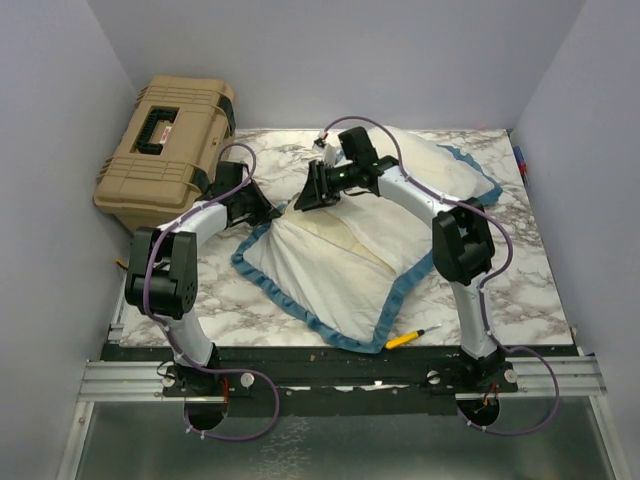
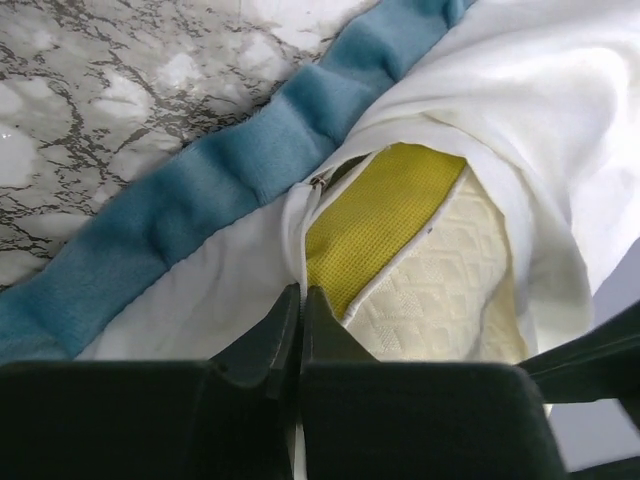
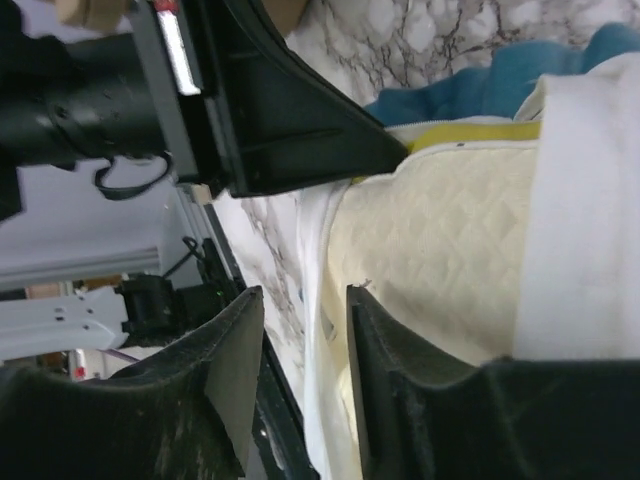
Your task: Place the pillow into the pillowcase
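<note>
From above, the pillowcase (image 1: 330, 270) lies white side out on the marbled counter (image 1: 250, 310), with both hands at its far-left corner. The left wrist view shows the left hand (image 2: 301, 295) pressed together, seemingly pinching the case's white edge, and the pillow (image 2: 440, 290) partly inside the opening. The right wrist view shows the right hand (image 3: 302, 295) spread, white fabric in its gap.

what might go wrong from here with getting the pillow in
1. The left claw pinches only a thin edge of the pillowcase; a pull may slip it free.
2. The pillow corner sits exposed beside the zipper and could snag there.
3. The right claw, open, is close to the left one; they might collide.
</note>
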Action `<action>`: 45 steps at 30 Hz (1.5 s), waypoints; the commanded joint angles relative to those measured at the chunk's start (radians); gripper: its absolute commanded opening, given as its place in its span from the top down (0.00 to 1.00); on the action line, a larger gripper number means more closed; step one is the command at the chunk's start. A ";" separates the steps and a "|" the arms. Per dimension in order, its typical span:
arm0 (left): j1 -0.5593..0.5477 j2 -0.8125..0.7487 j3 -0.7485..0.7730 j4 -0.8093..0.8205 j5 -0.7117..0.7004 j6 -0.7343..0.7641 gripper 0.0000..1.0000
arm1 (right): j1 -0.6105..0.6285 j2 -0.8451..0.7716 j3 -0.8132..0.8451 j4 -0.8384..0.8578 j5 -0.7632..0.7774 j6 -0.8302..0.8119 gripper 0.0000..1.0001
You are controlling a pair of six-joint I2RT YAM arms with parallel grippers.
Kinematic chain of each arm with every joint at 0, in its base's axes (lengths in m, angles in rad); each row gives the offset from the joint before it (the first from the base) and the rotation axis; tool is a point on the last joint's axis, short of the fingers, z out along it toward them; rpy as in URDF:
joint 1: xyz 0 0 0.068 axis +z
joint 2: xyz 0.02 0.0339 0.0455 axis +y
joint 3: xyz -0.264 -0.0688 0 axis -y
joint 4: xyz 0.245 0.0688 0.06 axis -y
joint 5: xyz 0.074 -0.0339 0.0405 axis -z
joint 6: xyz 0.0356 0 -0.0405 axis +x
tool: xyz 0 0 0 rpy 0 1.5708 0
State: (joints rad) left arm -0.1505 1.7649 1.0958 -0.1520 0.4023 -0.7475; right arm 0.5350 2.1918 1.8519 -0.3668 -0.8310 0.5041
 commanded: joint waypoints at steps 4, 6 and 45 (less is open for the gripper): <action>-0.008 -0.184 0.014 -0.010 -0.055 -0.056 1.00 | 0.039 0.088 -0.019 -0.255 0.107 -0.101 0.70; -0.009 -0.234 0.019 -0.024 -0.109 -0.080 1.00 | 0.039 0.101 -0.040 -0.342 0.194 -0.131 0.72; -0.137 -0.502 -0.019 -0.030 -0.302 0.100 0.27 | -0.377 -0.808 -0.796 -0.234 0.507 0.038 0.00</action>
State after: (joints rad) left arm -0.2958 1.3579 1.1687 -0.1795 0.1627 -0.6941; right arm 0.1959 1.4986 1.1431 -0.6254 -0.2096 0.4740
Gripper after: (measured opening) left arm 0.729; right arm 0.994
